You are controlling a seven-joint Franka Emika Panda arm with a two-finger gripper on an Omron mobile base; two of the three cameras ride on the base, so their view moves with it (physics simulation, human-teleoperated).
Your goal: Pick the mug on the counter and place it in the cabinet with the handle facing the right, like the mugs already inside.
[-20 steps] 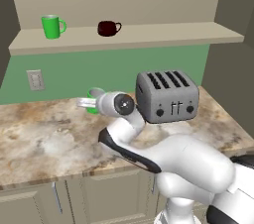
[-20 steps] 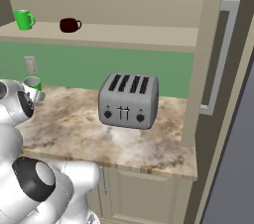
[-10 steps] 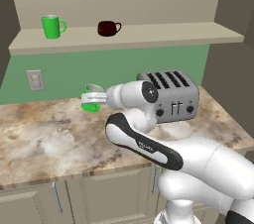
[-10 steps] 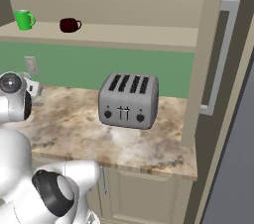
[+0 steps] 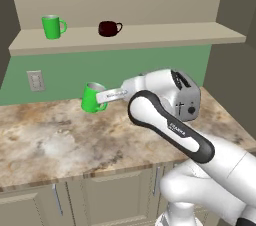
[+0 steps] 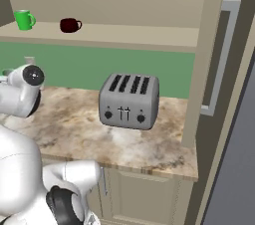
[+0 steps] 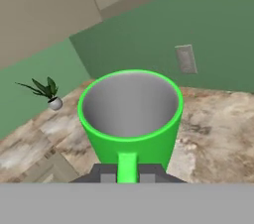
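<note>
From the hand view, the end effector point(image 7: 127, 177) sits at the bottom edge with its dark tips on either side of the handle point(image 7: 127, 167), clamped on that green loop as far as the cropped view lets one judge. The mug point(image 7: 130, 119) rises straight ahead of it, its pale grey inside open to the camera.

In the left base view the mug point(image 5: 93, 98) rests on the marbled worktop point(image 5: 60, 140), not yet lifted, held at the tip of the white arm that reaches leftward. Behind the arm's elbow stands a grey toaster point(image 5: 186, 95), partly hidden there; the right base view shows it whole point(image 6: 129, 100) on the stone, four slots up.

Further back is the green wall, with a pale outlet plate point(image 5: 35, 80) to the mug's left. A small potted plant point(image 7: 49, 92) stands on the worktop off to one side in the hand view.

Above, the cabinet point(image 5: 130, 36) carries a second green mug point(image 5: 52, 26) and a squat dark red mug point(image 5: 109, 28), well apart, each handle to the right.
</note>
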